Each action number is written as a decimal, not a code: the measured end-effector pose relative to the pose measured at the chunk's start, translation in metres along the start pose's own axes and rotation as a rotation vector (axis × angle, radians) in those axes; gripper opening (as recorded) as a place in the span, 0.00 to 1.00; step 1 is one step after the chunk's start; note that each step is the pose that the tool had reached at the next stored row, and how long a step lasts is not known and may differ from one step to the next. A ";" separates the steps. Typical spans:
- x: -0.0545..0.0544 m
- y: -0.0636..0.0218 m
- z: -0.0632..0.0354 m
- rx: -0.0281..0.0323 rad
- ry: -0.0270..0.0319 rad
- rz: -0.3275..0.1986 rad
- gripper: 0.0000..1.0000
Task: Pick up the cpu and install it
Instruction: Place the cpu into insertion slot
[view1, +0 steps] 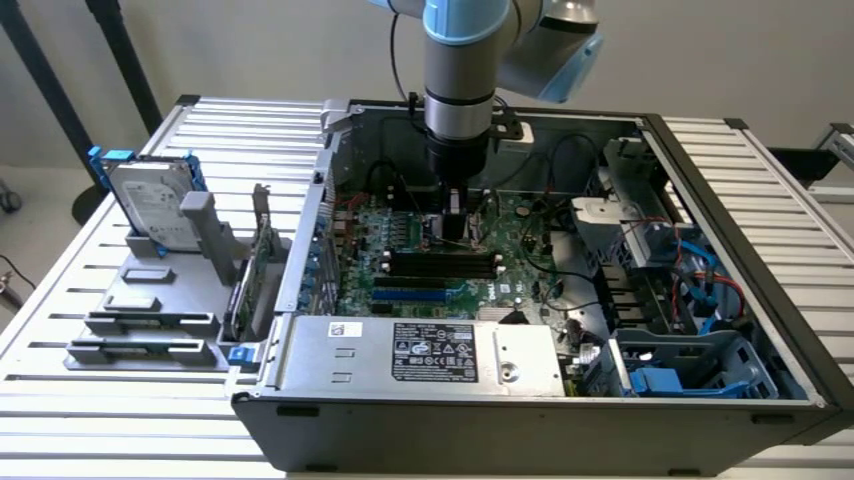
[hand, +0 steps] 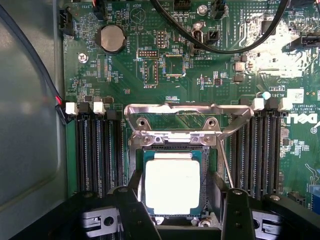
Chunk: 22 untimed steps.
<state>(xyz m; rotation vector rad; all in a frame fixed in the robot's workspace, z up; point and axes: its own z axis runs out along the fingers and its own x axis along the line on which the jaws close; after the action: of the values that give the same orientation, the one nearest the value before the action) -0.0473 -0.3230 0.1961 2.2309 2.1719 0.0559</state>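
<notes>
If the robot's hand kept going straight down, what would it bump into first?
Probably the cpu, lying in its socket right below the hand. The open fingers stand either side of it, so they might touch the socket's edge first; depth is hard to judge.

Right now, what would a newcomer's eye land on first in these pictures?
First the robot arm, reaching straight down into the open computer case over the motherboard. Then the cpu, its shiny top bright in the socket, flanked by the open pincer. At the exterior view's left, a hard drive with blue rails stands upright on a grey rack.
</notes>
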 end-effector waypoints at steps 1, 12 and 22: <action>0.000 0.0000 -0.0001 0.0001 -0.0002 0.000 0.62; 0.000 0.0000 -0.0001 -0.0002 -0.0121 -0.001 0.62; 0.000 0.0000 -0.0003 -0.0006 -0.0335 -0.002 0.62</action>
<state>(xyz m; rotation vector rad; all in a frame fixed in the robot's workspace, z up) -0.0473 -0.3230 0.1964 2.2130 2.1568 0.0191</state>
